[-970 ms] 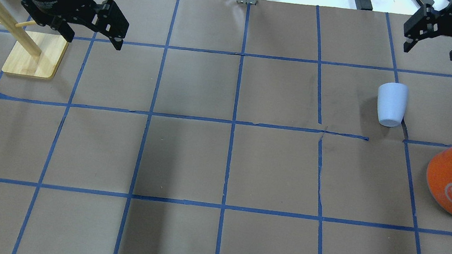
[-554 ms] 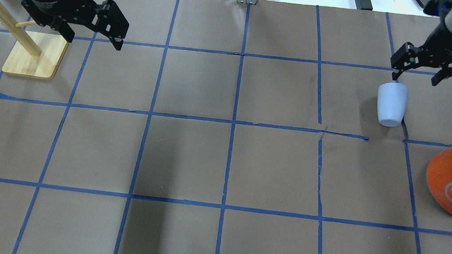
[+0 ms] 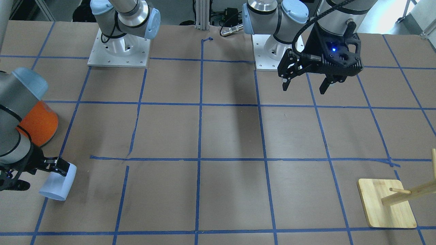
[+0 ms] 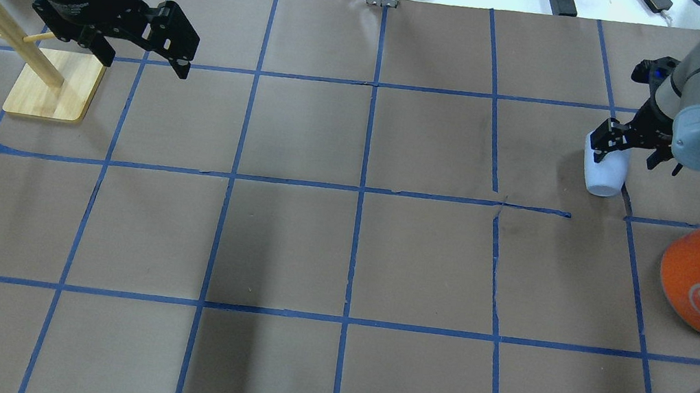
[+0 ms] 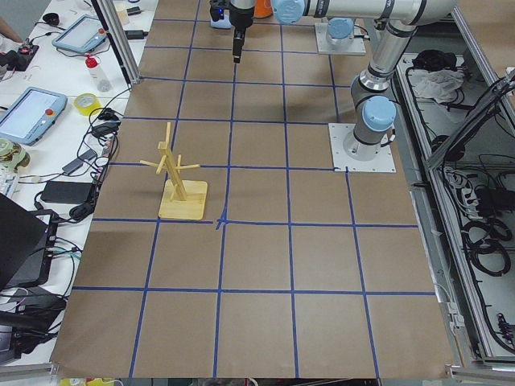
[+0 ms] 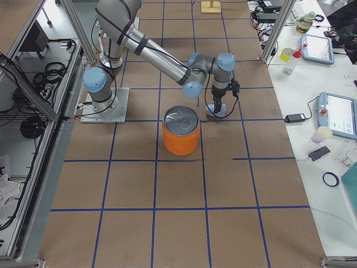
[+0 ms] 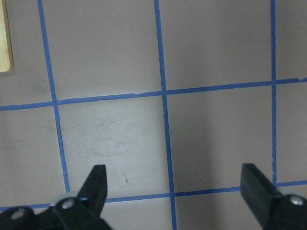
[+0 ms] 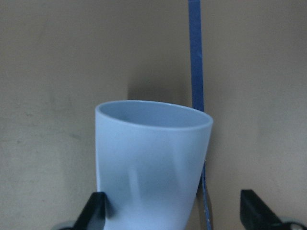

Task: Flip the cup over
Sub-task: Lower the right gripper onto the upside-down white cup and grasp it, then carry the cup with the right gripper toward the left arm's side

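Stretching far out over the bench [image 4: 286, 249] from its base, the right arm folded at the elbow and turned its wrist steeply down, so that the right claw [image 8: 175, 213] pointed at the cup [image 4: 604, 178] from above. Its two fingers stood apart and straddled the cup: in the wrist view one finger [image 8: 97, 211] lay against the cup's wall, while the other [image 8: 254, 211] stood clear of it on the far side of a blue tape line [image 8: 195, 57]. The cup seemed to lie on its side on the bench, wide mouth pointing away from the robot and narrow base toward it, though the angle made this hard to settle. It sat on the robot's right, near the orange can [image 6: 181, 131] but apart from it. The left arm hung above the bench with the left claw [image 3: 304, 89] facing down, fingers spread wide and holding nothing, near the wooden rack [image 5: 181, 181].
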Tool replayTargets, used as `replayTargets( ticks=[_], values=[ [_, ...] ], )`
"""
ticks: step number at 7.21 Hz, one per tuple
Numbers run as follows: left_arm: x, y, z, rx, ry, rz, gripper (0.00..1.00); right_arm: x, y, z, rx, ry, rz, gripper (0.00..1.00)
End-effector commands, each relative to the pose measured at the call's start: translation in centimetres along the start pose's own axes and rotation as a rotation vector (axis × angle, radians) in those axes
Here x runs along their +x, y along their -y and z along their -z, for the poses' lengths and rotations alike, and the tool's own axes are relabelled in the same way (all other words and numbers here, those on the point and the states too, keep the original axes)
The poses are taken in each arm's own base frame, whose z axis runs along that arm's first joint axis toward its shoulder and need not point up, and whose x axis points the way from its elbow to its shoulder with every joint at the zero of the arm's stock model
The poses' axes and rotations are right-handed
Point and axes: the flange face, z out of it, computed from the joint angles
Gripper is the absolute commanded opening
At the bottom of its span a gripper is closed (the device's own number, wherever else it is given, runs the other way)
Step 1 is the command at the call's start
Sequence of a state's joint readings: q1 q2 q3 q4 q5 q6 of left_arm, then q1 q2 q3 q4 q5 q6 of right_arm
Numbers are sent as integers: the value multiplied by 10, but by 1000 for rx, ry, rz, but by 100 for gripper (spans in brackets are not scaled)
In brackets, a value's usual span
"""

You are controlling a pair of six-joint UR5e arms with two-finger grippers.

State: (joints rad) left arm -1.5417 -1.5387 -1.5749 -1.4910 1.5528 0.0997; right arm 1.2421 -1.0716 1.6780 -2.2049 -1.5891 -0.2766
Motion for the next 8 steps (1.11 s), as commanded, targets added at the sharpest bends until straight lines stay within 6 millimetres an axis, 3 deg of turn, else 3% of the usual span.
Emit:
replayTargets(
  ticks=[1, 2, 3, 4, 5, 6, 7, 8],
  values=[
    [0, 0, 0, 0, 0, 0, 100, 1, 8, -18, 8, 23, -5, 96],
    [0, 0, 0, 0, 0, 0, 100, 1, 8, -17, 9, 26, -6, 71],
    [0, 0, -1, -2, -1, 0, 100, -2, 8, -13, 23, 52, 2, 53],
    [0, 0, 0, 0, 0, 0, 100, -10, 8, -5, 30, 58, 37, 52],
    [0, 0, -1, -2, -1, -1, 100, -44, 7, 7, 44, 65, 136, 51],
    [0, 0, 0, 0, 0, -2, 100, -104, 4, 30, 89, 69, 270, 49],
    [0, 0, 0, 0, 0, 0, 100, -186, -5, 51, 159, 92, 391, 49],
    [0, 0, 0, 0, 0, 0, 100, -248, -13, 63, 209, 92, 488, 50]
  ],
)
